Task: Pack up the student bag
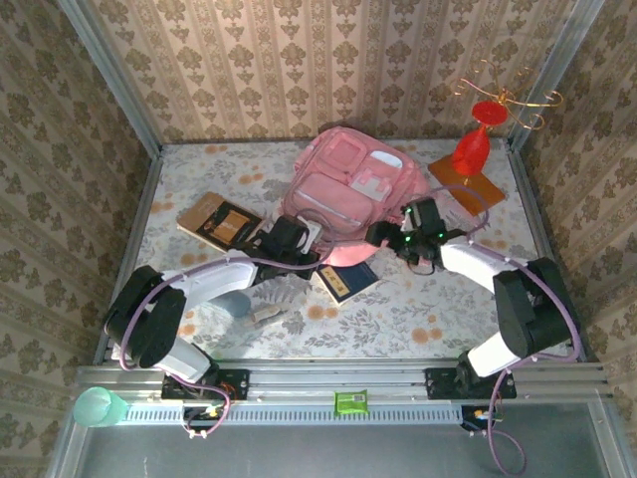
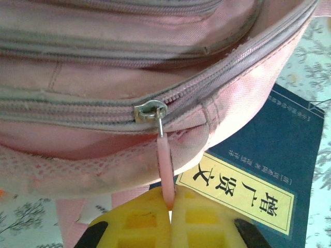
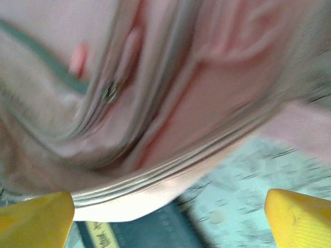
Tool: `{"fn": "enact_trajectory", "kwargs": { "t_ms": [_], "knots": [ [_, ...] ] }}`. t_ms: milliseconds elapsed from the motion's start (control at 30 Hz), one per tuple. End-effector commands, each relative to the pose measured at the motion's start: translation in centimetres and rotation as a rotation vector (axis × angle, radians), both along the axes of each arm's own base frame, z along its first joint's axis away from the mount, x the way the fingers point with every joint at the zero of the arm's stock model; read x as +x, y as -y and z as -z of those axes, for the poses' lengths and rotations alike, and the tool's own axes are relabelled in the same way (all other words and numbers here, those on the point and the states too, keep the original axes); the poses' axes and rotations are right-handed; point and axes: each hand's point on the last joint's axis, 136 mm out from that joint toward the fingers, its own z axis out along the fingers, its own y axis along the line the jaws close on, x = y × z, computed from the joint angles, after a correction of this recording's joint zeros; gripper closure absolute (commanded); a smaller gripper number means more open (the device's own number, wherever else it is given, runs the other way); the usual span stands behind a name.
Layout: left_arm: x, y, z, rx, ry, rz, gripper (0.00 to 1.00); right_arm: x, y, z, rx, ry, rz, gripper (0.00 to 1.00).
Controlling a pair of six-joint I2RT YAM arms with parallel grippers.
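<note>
Top view: the student bag [image 1: 348, 184] lies at upper centre of the bench [image 1: 418, 309]. A blue book [image 1: 346, 281] is tucked under its lower edge, with free bench below.

Left wrist: the left gripper [image 2: 169, 206] is clamped on the pink zipper pull [image 2: 164, 165]. The bag's contents cannot be told.

Right wrist: the right gripper [image 3: 166, 213] is spread wide and empty beneath the blurred bag.

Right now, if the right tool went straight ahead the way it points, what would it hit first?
Most likely the student bag: its pink fabric lies straight ahead of the open right tool. The picture is blurred, so depth is uncertain.
</note>
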Motion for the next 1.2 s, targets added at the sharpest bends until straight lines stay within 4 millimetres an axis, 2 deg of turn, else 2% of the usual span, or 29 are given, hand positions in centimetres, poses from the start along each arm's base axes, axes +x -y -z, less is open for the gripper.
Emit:
{"fn": "enact_trajectory", "kwargs": {
  "t_ms": [0, 67, 167, 233, 333, 467, 567, 667, 733, 800, 900, 1000, 1167],
  "knots": [
    [-0.1, 1.0, -0.9, -0.023, -0.002, 0.028, 1.00, 1.9, -3.4, -0.8, 0.136, 0.040, 0.064, 0.05],
    [0.0, 0.7, -0.9, -0.007, 0.005, 0.031, 1.00, 3.3, -4.4, -0.7, 0.194, 0.053, 0.079, 0.13],
    [0.3, -0.3, -0.9, 0.035, 0.026, 0.011, 1.00, 4.9, -4.6, -0.9, 0.193, 0.064, 0.085, 0.50],
    [0.9, -1.5, -0.9, 0.065, 0.035, -0.028, 1.00, 5.1, -4.2, -1.8, 0.161, 0.080, 0.066, 0.66],
    [2.0, -4.0, -0.6, 0.111, 0.042, -0.101, 1.00, 4.3, -2.3, -2.8, 0.072, 0.086, 0.030, 0.91],
    [3.6, -6.5, -0.2, 0.160, 0.060, -0.174, 1.00, 2.7, 0.1, -3.2, 0.047, 0.044, -0.043, 0.98],
    [4.7, -7.9, -0.1, 0.181, 0.061, -0.220, 1.00, 2.1, 1.9, -3.4, 0.050, 0.028, -0.072, 1.00],
    [5.1, -7.9, -0.6, 0.161, 0.068, -0.219, 1.00, 2.3, 2.4, -4.2, 0.077, 0.040, -0.105, 1.00],
    [4.6, -6.1, -1.9, 0.060, 0.081, -0.158, 1.00, 2.6, 1.8, -4.6, 0.094, 0.055, -0.119, 1.00],
    [3.1, -3.3, -3.7, -0.105, 0.064, -0.044, 0.97, 3.0, 1.0, -4.7, 0.134, 0.062, -0.125, 1.00],
    [1.5, -0.4, -5.6, -0.255, -0.001, 0.079, 0.73, 3.2, 0.8, -4.3, 0.139, 0.057, -0.126, 1.00],
    [1.1, 1.3, -5.9, -0.283, -0.063, 0.130, 0.60, 3.2, 1.0, -3.8, 0.124, 0.053, -0.121, 1.00],
    [1.0, 3.3, -5.2, -0.266, -0.107, 0.179, 0.51, 3.1, 1.0, -3.6, 0.126, 0.054, -0.114, 1.00]
  ]
}}
